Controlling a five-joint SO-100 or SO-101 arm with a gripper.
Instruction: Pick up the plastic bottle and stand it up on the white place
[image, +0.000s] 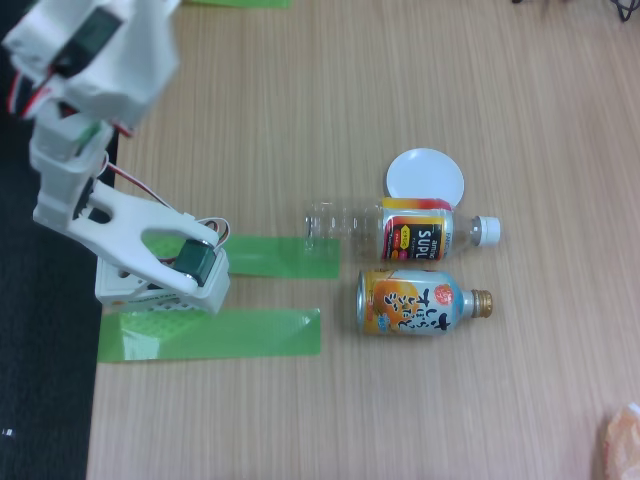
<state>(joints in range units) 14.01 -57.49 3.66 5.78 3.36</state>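
Observation:
The plastic bottle (400, 232) lies on its side on the wooden table, its white cap (487, 231) pointing right in the fixed view. Its clear body reaches left onto a strip of green tape. The white place (425, 173), a small round disc, lies flat just above the bottle's label end, almost touching it. The white arm (120, 225) is folded at the left edge, well left of the bottle. Its upper end (90, 50) looms blurred at the top left corner, and I cannot make out the gripper's fingers there.
An orange-and-silver bottle-can (420, 302) lies on its side just below the plastic bottle, neck to the right. Two green tape strips (210, 333) lie by the arm's base (160, 290). The table ends at a black area on the left. A pinkish object (622, 440) sits at the bottom right corner.

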